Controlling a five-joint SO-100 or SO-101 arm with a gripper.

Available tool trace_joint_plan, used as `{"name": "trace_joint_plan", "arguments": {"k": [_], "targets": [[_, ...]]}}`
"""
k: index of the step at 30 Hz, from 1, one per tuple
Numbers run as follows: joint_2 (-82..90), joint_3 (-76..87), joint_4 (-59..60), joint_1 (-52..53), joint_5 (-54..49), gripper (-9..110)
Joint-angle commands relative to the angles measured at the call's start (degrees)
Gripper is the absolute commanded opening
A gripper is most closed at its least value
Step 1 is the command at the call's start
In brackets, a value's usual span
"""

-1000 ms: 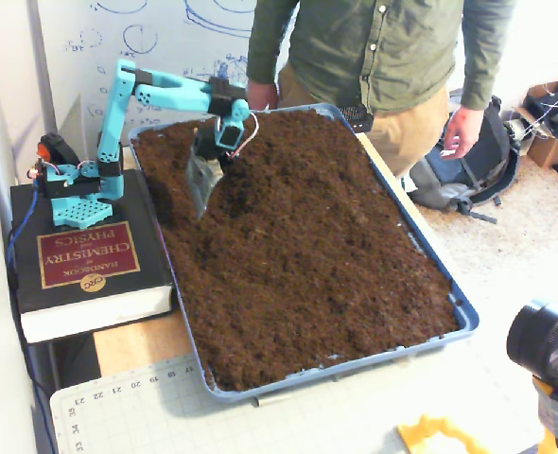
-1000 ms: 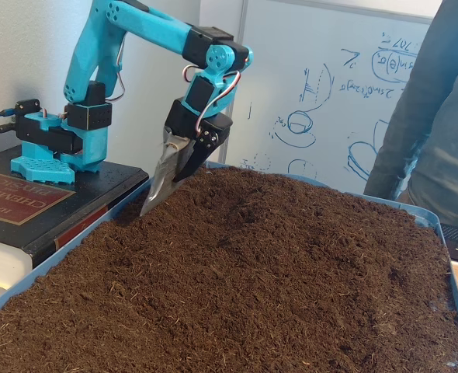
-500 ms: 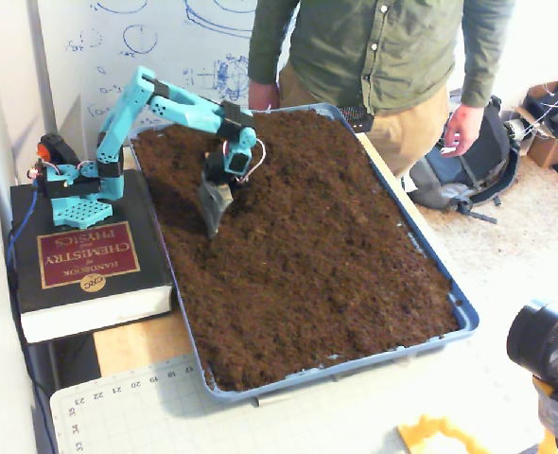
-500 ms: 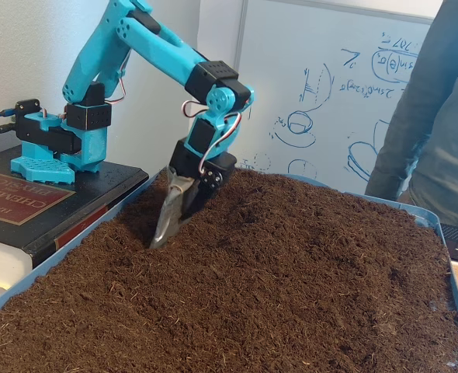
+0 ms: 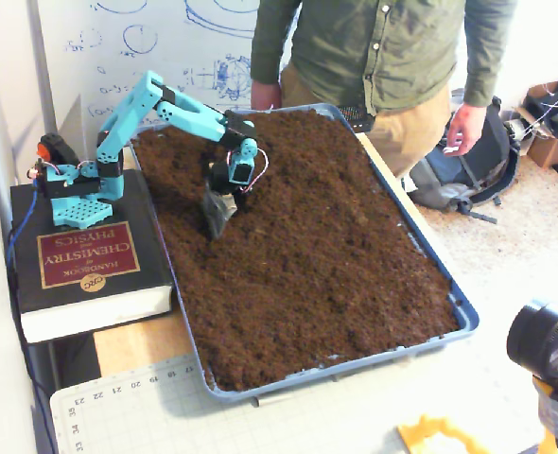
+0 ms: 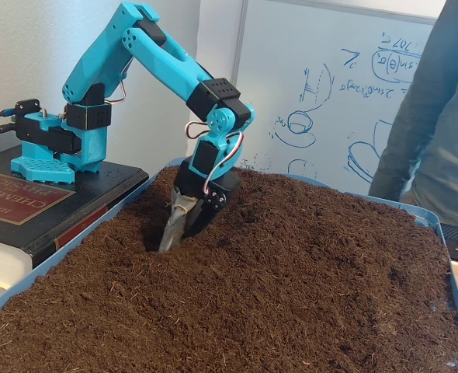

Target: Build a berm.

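In the high fixed view, the whole blue tray (image 5: 461,317) shows, filled edge to edge with dark brown soil (image 5: 336,255). The turquoise arm (image 5: 180,109) is bolted to a thick book (image 5: 85,260) just left of the tray and reaches over the tray's far left part, where the tool (image 5: 213,216) points down into the soil. From here the soil looks nearly flat; a berm cannot be made out with certainty. A person in a green shirt (image 5: 383,47) stands at the tray's far edge, and a cutting mat (image 5: 128,402) lies on the desk just in front of the tray.

In the low fixed view, the tray's near rim (image 6: 58,256) is out of view, but the relief is clear: the tool (image 6: 171,237) carries a metal blade sunk tip-first into a dark hollow (image 6: 147,229), and soil rises beside it in a low crumbly mound, the berm (image 6: 248,206). Whether the tool is spread or pressed together cannot be told.
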Motion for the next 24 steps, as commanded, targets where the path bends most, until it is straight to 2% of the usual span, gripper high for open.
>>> {"name": "trace_joint_plan", "arguments": {"k": [1,24], "targets": [[0.6,-3.4,-8.0,-0.2,-1.1,1],[1.5,-18.7,-10.5,-5.3,-2.0,1]]}}
